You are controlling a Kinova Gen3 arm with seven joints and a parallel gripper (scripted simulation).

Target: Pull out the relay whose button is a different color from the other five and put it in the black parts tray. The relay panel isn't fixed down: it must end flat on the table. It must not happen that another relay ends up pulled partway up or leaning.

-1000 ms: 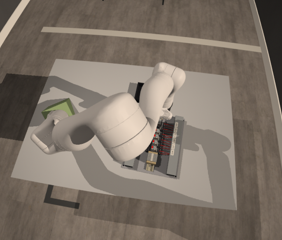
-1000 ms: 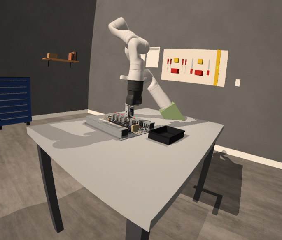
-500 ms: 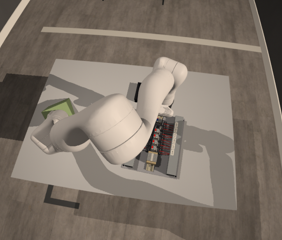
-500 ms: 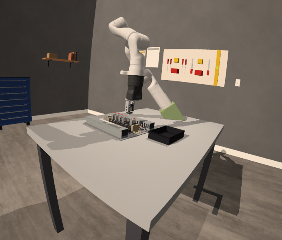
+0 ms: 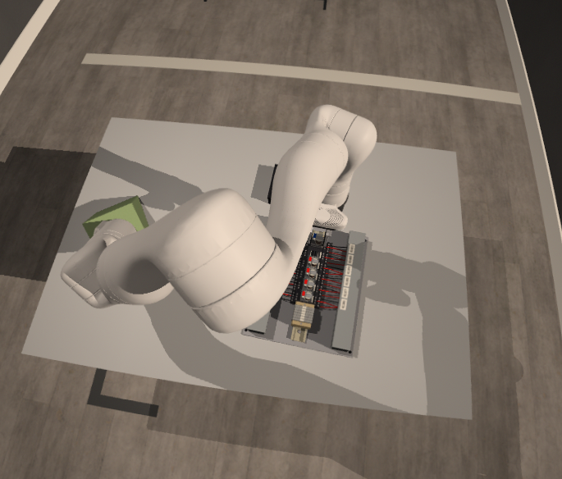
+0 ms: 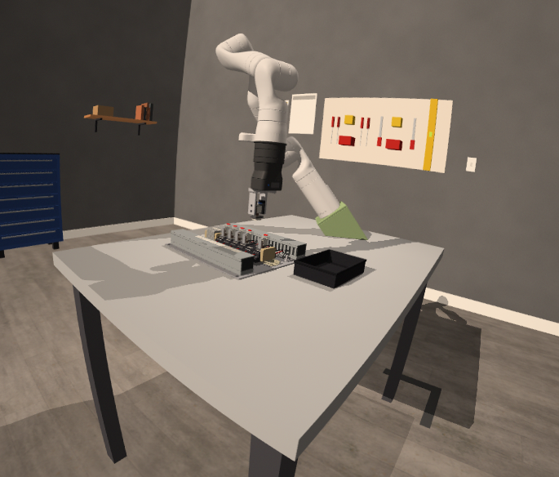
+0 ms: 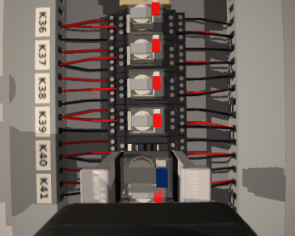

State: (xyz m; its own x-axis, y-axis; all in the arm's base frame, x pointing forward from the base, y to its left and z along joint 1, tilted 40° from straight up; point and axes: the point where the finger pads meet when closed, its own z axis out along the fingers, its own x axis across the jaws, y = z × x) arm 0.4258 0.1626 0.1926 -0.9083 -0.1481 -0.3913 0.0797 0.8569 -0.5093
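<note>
My gripper (image 6: 257,209) (image 7: 146,169) is shut on the relay with the blue button (image 7: 162,178) (image 5: 319,237), a clear-cased relay held upright above the panel, with a gap under it in the exterior view. The relay panel (image 5: 322,335) (image 6: 207,252) looks flat on the table. The other relays have red buttons; one red-button relay (image 7: 141,121) sits at K39, and another (image 6: 264,241) stands at the row's near end, partly hidden below the held relay in the wrist view. The K40 socket (image 7: 144,146) shows bare slots. The black parts tray (image 6: 315,274) (image 5: 271,185) looks empty.
Grey wire ducts (image 7: 259,121) (image 5: 348,325) run along both sides of the relay row, with red and black wires between. A tan end block (image 6: 268,254) stands at the panel end nearest the tray. The green arm base (image 5: 136,213) (image 6: 343,225) stands on the table (image 6: 248,313).
</note>
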